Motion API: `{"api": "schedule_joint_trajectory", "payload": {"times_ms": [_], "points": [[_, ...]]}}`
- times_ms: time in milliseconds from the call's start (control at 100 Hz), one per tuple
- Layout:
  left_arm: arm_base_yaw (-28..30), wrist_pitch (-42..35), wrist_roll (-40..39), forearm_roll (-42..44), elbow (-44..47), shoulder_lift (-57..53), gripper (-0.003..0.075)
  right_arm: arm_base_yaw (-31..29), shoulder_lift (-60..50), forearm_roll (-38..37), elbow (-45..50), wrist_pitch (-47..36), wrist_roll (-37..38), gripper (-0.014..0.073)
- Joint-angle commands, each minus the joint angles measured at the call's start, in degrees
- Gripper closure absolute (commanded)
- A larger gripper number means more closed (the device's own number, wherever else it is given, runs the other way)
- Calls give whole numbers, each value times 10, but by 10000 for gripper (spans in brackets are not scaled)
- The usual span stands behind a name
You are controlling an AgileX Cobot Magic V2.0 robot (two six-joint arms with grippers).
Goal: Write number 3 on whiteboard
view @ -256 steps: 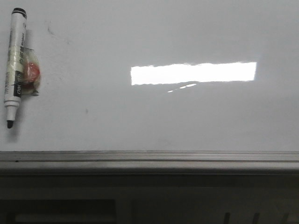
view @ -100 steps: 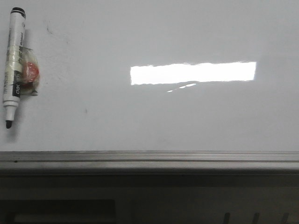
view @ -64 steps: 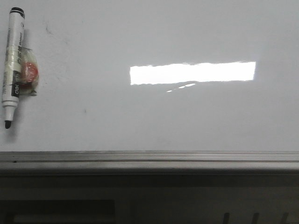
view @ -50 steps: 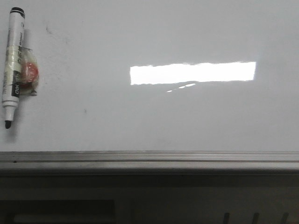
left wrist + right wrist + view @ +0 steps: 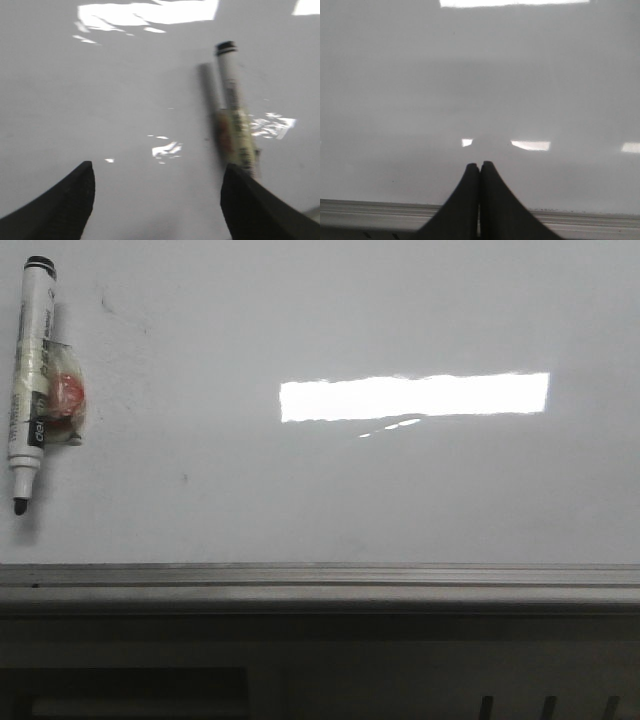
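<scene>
The whiteboard [image 5: 330, 490] is glossy white with a grey metal rim and reflects a bright rectangular light. No drawn 3 shows on it; only faint smudges. A white marker [image 5: 28, 380] with black cap and black tip lies at the far left, a small red-and-clear wrapper taped to its side. In the left wrist view the marker [image 5: 234, 115] lies just beyond the right-hand finger [image 5: 250, 205]. My left gripper [image 5: 159, 175] is open and empty above the board. My right gripper [image 5: 480, 167] is shut and empty over the board [image 5: 480, 75] near its rim. Neither gripper shows in the front view.
The board's grey metal rim [image 5: 320, 580] runs along the near edge, with a dark table front below it. The rim also shows in the right wrist view [image 5: 370, 210].
The front view shifts by a few pixels between frames; the marker stays in the same place on the board. Nothing else changes.
</scene>
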Motion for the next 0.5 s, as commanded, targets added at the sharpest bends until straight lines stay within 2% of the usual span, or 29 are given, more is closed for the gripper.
{"api": "schedule_joint_trajectory", "payload": {"times_ms": [0, 80, 220, 340, 490], "points": [[-61, -47, 30, -44, -21, 20, 237, -2, 12, 2, -20, -41, -1, 658], [-121, -73, 30, -48, -21, 39, 237, -2, 12, 2, -20, -41, -1, 658], [-192, -133, 30, -76, -21, 85, 237, -2, 12, 2, -20, -41, -1, 658], [-226, -176, 30, -124, -21, 133, 237, -2, 12, 2, -20, -41, -1, 658], [-234, -215, 30, -216, -21, 202, 237, -2, 12, 2, -20, -44, -1, 658]]}}
